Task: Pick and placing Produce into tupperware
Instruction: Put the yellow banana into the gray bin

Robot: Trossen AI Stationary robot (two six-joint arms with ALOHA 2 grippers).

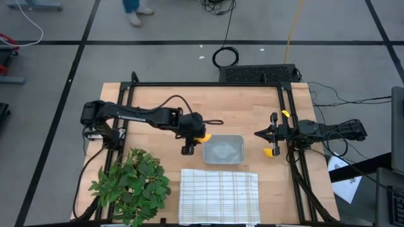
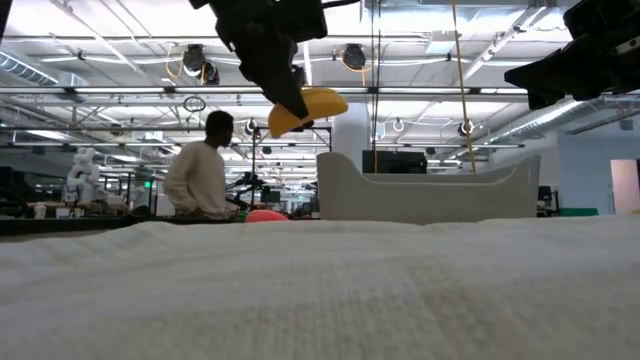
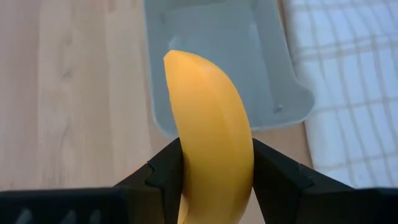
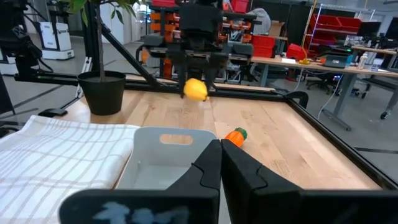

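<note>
My left gripper [image 3: 216,163] is shut on the curved yellow banana [image 3: 208,118] and hangs just left of the tupperware [image 1: 223,150]. The tupperware is a shallow grey-clear tub resting flat on the wooden table, and nothing lies inside it. The orange carrot with its green top [image 4: 235,135] lies on the wood beside the tub, on the side away from the cloth. A yellow lemon-like fruit shows right of the tub in the high view. My right gripper [image 1: 260,133] waits shut, right of the tub. My left gripper pinches the banana between its two fingers [image 3: 163,177], which lie across the fruit's width. It comes slanting down from the table's left. The banana's free end [image 3: 180,62] sticks out past the fingertips toward the tub's left rim. In the low view the banana [image 2: 305,106] is lifted clear of the table.
A white checked cloth [image 1: 219,188] lies on the near side of the tub. A leafy green plant [image 1: 129,183] stands at the near left corner. A black frame rail [image 1: 208,84] runs around the table. A person [image 2: 200,170] stands in the room beyond.
</note>
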